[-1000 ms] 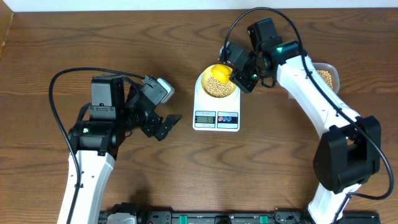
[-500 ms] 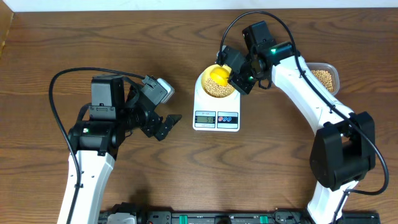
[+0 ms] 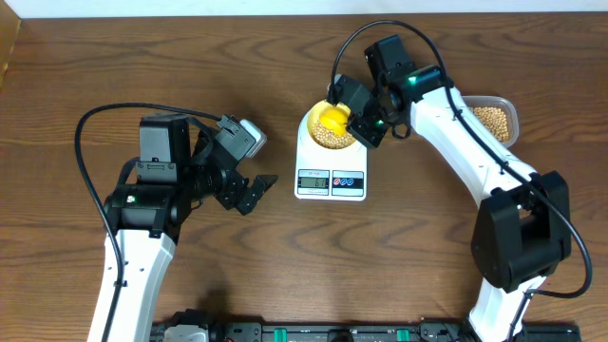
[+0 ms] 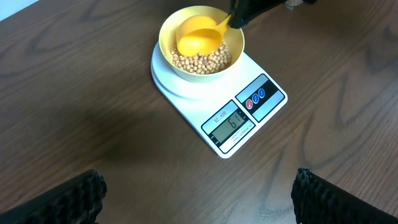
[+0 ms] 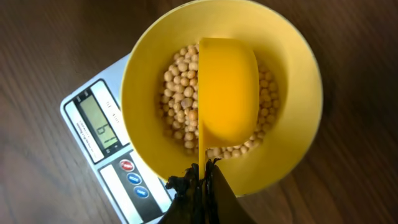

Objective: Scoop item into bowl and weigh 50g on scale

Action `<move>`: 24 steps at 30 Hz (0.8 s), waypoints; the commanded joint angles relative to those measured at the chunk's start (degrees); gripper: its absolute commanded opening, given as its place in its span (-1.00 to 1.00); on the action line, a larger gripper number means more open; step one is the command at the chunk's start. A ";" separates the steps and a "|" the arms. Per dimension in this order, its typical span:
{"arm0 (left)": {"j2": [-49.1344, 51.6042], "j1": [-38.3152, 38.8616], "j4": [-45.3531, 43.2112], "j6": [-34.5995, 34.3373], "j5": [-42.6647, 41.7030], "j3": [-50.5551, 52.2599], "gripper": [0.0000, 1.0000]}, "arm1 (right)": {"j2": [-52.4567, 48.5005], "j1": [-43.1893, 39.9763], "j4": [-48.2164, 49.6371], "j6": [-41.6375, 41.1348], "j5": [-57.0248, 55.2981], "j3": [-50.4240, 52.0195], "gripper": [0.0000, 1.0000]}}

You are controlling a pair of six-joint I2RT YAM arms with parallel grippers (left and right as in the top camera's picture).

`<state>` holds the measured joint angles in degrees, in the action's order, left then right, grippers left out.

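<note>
The pale-yellow bowl (image 3: pixel 316 132) stands on the white scale (image 3: pixel 330 180) and holds many tan beans (image 5: pixel 180 106). The bowl also shows in the right wrist view (image 5: pixel 298 87) and the left wrist view (image 4: pixel 168 31). My right gripper (image 5: pixel 202 177) is shut on the thin handle of a bright-yellow scoop (image 5: pixel 227 87), whose cup sits tilted inside the bowl over the beans. The scale's display (image 4: pixel 234 122) reads 61. My left gripper (image 4: pixel 199 193) is open and empty over bare table, in front and left of the scale.
A clear plastic tub (image 3: pixel 494 119) with more beans stands at the right behind my right arm. The scale has round buttons (image 5: pixel 134 177) beside the display. A black rail runs along the table's front edge (image 3: pixel 313 332).
My right gripper has shifted a little down and the scoop has settled lower into the bowl. The left arm has not moved.
</note>
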<state>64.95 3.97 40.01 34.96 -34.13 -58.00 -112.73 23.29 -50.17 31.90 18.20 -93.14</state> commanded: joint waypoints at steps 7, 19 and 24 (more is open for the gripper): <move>0.17 -0.02 -0.04 0.37 0.28 -0.83 0.95 | -0.55 0.50 -0.83 1.01 0.74 0.37 -0.98; 0.17 -0.02 -0.02 0.37 0.28 -0.83 0.95 | -0.55 0.33 -0.42 0.96 2.38 0.37 -0.98; 0.17 -0.02 -0.04 0.37 0.28 -0.83 0.95 | -0.52 0.00 -0.55 0.96 3.41 0.37 -0.98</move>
<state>64.95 3.97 40.01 34.96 -34.15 -58.00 -112.79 23.31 -50.72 32.16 19.79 -93.14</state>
